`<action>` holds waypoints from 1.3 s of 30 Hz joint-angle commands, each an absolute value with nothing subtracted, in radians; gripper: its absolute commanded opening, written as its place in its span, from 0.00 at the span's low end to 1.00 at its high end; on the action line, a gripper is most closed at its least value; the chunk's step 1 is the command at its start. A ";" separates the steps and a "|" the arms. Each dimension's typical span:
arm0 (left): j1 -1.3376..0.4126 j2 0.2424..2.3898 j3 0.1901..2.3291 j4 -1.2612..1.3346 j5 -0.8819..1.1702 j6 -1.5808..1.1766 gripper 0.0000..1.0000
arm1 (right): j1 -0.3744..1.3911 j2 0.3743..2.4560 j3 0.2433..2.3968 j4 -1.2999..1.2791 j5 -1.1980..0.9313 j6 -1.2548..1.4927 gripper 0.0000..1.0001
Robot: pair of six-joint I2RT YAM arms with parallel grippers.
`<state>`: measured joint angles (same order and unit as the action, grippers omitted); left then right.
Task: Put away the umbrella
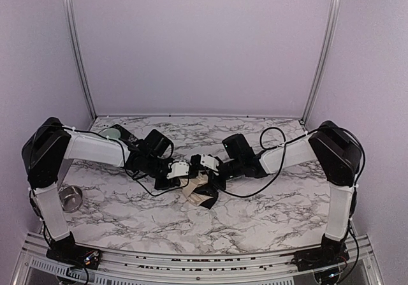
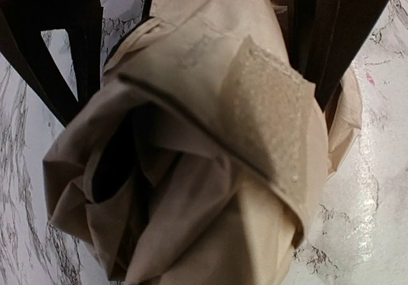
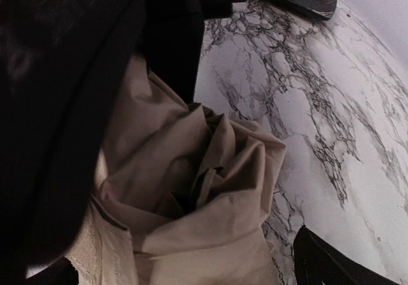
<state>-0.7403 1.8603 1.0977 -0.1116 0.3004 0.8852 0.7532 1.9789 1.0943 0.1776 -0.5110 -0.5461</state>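
I've got the left gripper [image 1: 186,180] clamped on the cream-beige fabric compact umbrella [image 1: 203,196]. The right gripper [image 1: 210,178], at its one o'clock, has jaws apart, so unstrapped folds could spring loose.

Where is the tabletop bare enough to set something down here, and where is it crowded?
Bare: the near strip between the umbrella and the front rail, and the back centre by the wall. Crowded: the middle, where the left gripper and right gripper meet at the umbrella; a steel bowl sits at the left edge.
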 commanded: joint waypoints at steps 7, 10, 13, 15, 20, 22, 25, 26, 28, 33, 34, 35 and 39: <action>-0.729 1.899 1.094 -0.213 0.330 0.895 0.00 | 0.750 2.116 1.164 0.007 -0.521 -0.584 0.93; -0.726 1.895 1.091 -0.211 0.333 0.895 0.00 | 0.748 2.115 1.153 -0.001 -0.500 -0.575 0.91; -0.724 1.891 1.086 -0.206 0.339 0.899 0.00 | 0.724 2.035 1.099 0.027 -0.585 -0.554 0.93; -0.723 1.893 1.086 -0.206 0.345 0.908 0.00 | 0.698 1.950 1.027 0.109 -0.657 -0.515 0.94; -0.721 1.897 1.086 -0.206 0.351 0.916 0.00 | 0.673 1.861 0.927 0.258 -0.712 -0.461 0.97; -0.721 1.898 1.086 -0.206 0.352 0.917 0.00 | 0.674 1.880 0.935 0.278 -0.707 -0.449 0.99; -0.722 1.899 1.090 -0.210 0.353 0.918 0.00 | 0.679 1.913 0.957 0.342 -0.699 -0.420 1.00; -0.721 1.900 1.091 -0.212 0.353 0.920 0.00 | 0.686 1.924 0.968 0.355 -0.689 -0.420 1.00; -0.721 1.901 1.092 -0.213 0.354 0.920 0.00 | 0.710 1.955 1.005 0.343 -0.653 -0.446 1.00; -0.721 1.900 1.091 -0.212 0.354 0.920 0.00 | 0.721 2.051 1.079 0.265 -0.633 -0.499 0.99; -0.720 1.901 1.091 -0.213 0.356 0.920 0.00 | 0.721 2.070 1.089 0.255 -0.637 -0.500 0.99; -0.720 1.902 1.091 -0.212 0.358 0.921 0.00 | 0.721 2.087 1.100 0.248 -0.645 -0.498 0.97; -0.716 1.900 1.087 -0.207 0.364 0.921 0.00 | 0.732 2.145 1.127 0.235 -0.635 -0.482 0.88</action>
<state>-0.7204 1.8603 1.0981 -0.1246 0.3241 0.9291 0.7200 2.0907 1.0882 0.2737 -0.6498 -0.4786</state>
